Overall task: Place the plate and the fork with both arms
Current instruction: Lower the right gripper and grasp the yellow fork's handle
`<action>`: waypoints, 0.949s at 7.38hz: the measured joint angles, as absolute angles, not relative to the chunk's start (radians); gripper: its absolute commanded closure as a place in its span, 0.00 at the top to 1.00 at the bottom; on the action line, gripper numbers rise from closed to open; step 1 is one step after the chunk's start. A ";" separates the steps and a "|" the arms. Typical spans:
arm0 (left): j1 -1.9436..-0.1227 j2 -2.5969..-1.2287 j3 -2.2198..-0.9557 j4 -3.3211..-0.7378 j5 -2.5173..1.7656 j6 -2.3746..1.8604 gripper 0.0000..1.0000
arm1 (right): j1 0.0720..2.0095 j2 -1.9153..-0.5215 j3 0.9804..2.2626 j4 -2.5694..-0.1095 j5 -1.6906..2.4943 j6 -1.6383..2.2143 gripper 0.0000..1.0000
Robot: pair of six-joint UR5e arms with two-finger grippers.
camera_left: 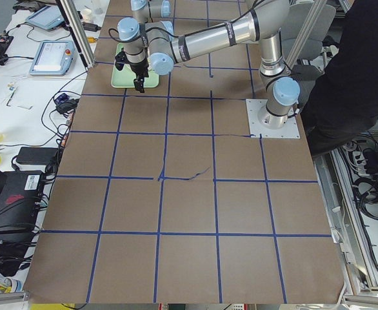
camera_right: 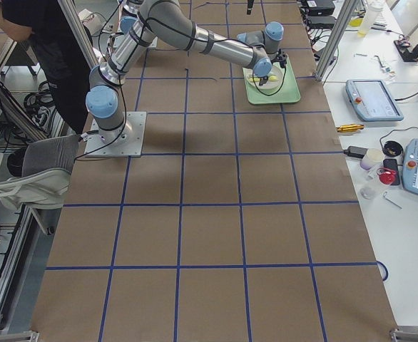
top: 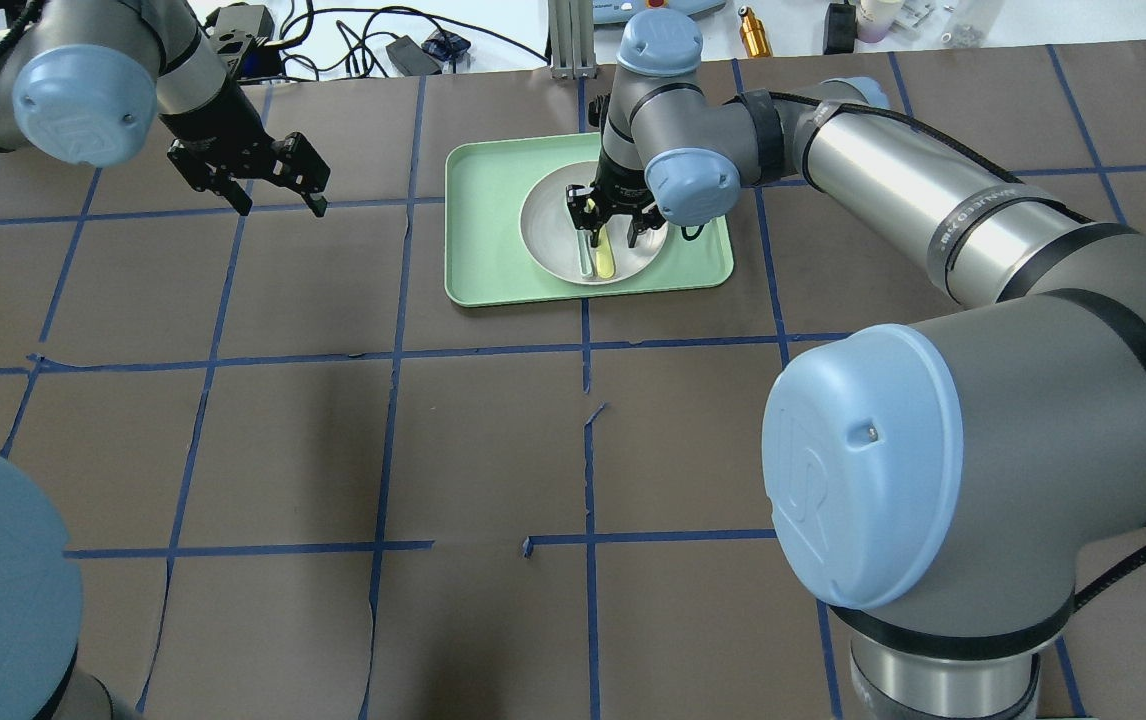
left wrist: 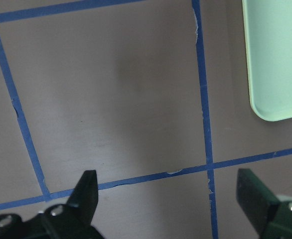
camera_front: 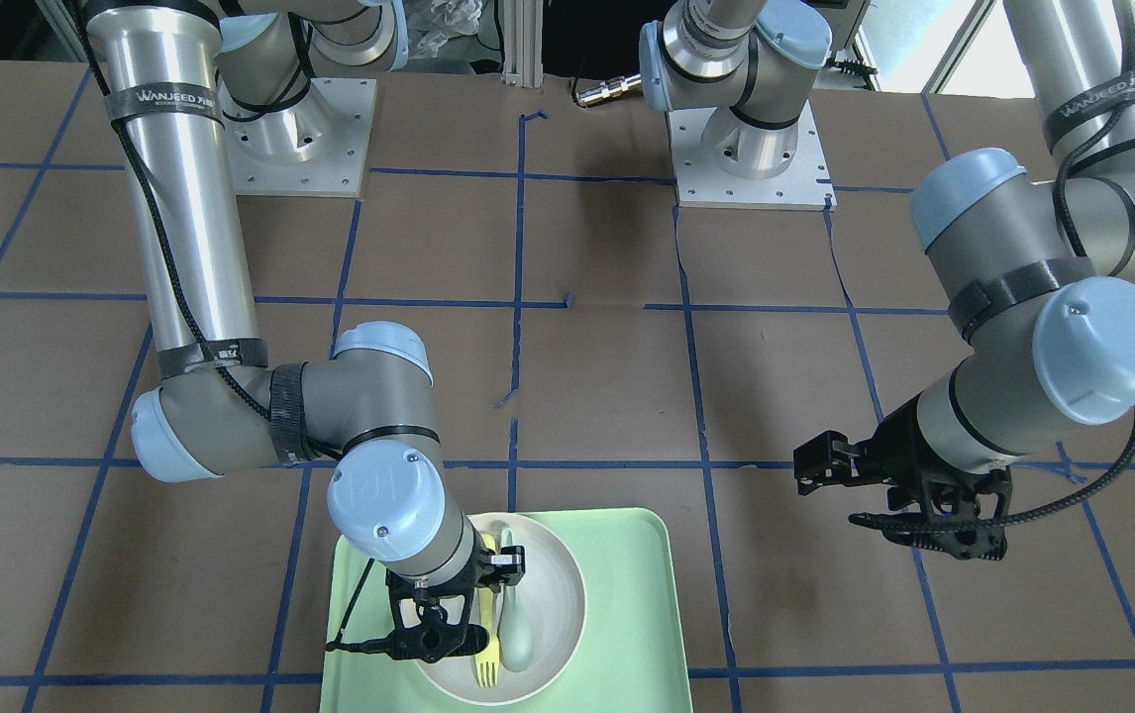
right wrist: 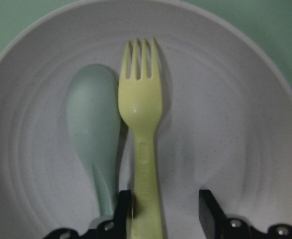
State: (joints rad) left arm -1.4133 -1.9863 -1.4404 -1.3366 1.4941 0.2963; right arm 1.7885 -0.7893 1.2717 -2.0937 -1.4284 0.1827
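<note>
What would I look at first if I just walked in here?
A yellow fork and a pale green spoon lie side by side in a white plate on a green tray. The right gripper hangs open just over the fork's handle. Off to the side, the left gripper hangs open above the brown table.

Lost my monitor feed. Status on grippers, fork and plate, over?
Right gripper open, straddling fork handle. Left gripper open, above table beside tray. Fork in plate on tray. Spoon lies alongside fork.
</note>
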 measured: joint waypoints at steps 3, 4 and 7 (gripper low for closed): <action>-1.413 -1.977 -1.439 -1.337 1.516 0.298 1.00 | 1.789 -0.792 1.272 -2.093 -1.429 0.183 0.00; -1.413 -1.975 -1.439 -1.338 1.523 0.298 1.00 | 1.789 -0.794 1.272 -2.093 -1.429 0.183 0.00; -1.412 -1.974 -1.438 -1.338 1.529 0.298 1.00 | 1.789 -0.819 1.270 -2.092 -1.437 0.262 0.00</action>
State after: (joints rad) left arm -1.4124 -1.9744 -1.4379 -1.3376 1.5286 0.2976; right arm 1.7886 -0.8190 1.2701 -2.0916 -1.4374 0.2616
